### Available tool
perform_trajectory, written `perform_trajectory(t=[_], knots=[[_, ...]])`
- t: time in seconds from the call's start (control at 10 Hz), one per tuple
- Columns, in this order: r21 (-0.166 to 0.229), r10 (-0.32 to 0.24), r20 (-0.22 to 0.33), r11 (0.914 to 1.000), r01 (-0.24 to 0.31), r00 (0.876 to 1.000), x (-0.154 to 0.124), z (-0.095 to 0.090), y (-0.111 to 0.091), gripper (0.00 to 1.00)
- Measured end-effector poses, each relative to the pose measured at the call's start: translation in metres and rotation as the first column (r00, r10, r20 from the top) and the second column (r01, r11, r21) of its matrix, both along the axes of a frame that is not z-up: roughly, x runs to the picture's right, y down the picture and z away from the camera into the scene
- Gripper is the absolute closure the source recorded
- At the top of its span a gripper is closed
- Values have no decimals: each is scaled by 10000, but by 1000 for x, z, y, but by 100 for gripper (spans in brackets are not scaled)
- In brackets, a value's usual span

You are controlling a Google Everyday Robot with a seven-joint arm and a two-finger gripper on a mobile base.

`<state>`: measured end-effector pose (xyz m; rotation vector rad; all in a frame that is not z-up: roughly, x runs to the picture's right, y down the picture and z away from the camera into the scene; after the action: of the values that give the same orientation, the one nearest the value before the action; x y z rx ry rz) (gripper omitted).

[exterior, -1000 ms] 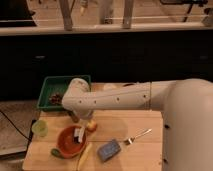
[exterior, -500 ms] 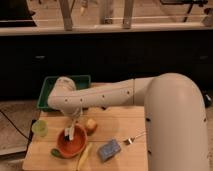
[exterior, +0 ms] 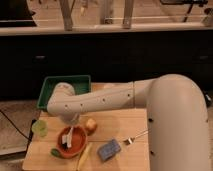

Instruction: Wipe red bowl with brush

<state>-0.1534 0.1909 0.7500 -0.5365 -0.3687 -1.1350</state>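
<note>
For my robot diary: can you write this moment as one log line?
gripper: over red bowl | brush: inside red bowl

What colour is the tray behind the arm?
The tray is green, seen in the camera view, the only one. The gripper sits over the red bowl.

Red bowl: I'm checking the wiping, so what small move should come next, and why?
Probably a short sideways sweep of the brush across the inside of the red bowl. The gripper hangs just over the bowl, and the brush points down into its darker inside near the middle, so it seems placed to wipe.
</note>
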Motion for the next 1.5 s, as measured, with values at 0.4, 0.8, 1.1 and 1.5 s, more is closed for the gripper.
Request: perform_trajectory(t=[0.4, 0.8, 1.1, 1.5], knots=[[-187, 693, -716, 9973, -708, 9950, 64, 9, -1, 100], [-219, 674, -616, 9974, -688, 9958, 57, 24, -28, 100], [-271, 607, -524, 9977, -622, 9968, 52, 25, -33, 100], [-302, 589, -520, 9977, -605, 9969, 51, 25, -32, 100]])
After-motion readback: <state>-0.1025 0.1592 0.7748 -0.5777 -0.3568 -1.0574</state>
